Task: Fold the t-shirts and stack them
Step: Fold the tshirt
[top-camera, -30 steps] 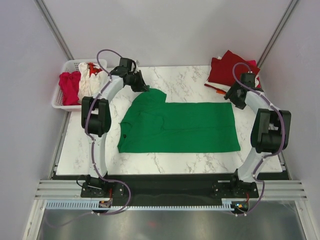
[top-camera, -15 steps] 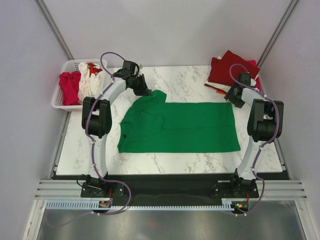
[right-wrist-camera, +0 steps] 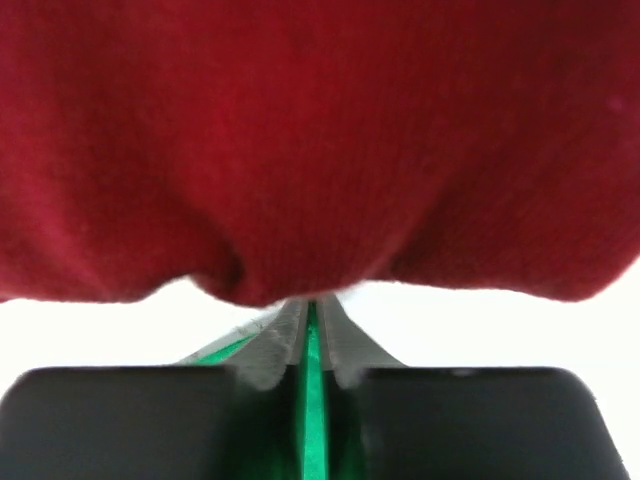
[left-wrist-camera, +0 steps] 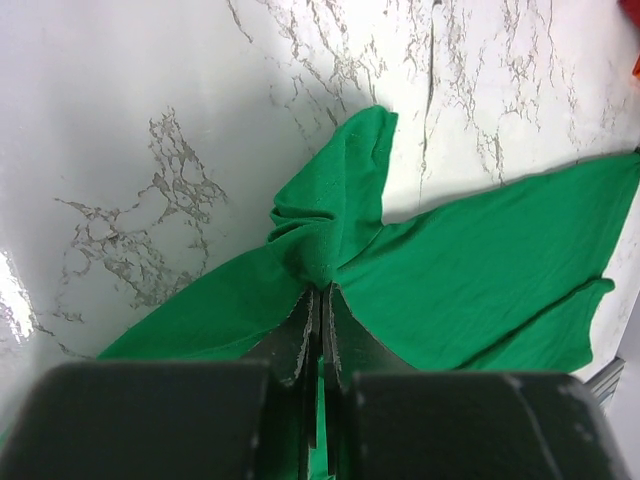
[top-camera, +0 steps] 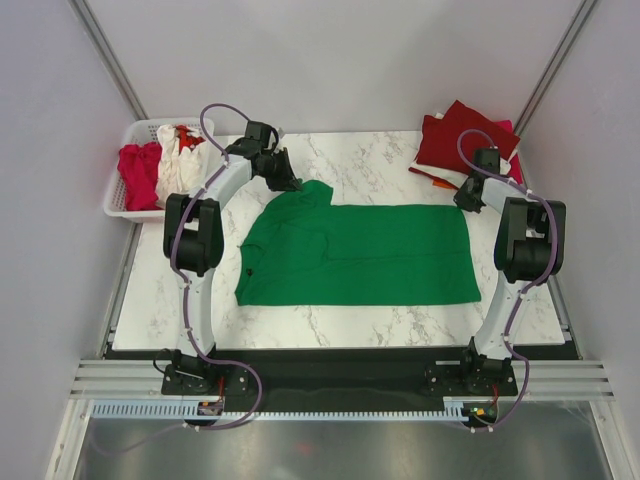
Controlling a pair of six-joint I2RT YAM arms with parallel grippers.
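A bright green t-shirt (top-camera: 370, 255) lies spread flat across the middle of the marble table (top-camera: 380, 155). My left gripper (top-camera: 293, 184) is shut on a bunched fold at its far left corner (left-wrist-camera: 330, 215), the jaws (left-wrist-camera: 322, 292) pressed together on the cloth. My right gripper (top-camera: 467, 199) is at the shirt's far right corner. Its jaws are shut (right-wrist-camera: 310, 303) with a strip of green cloth showing between them. A dark red t-shirt (right-wrist-camera: 320, 140) fills the right wrist view just beyond the tips. It lies folded at the back right (top-camera: 462, 135).
A white slatted basket (top-camera: 114, 200) stands off the table's back left corner, holding a magenta shirt (top-camera: 138, 172) and a white one (top-camera: 178, 160). A thin red-orange item (top-camera: 432, 178) lies between the dark red shirt and the green one. Grey walls close in both sides.
My right gripper has gone from open to shut at the green shirt's far right corner. The left gripper shifted slightly right, still shut on the shirt.
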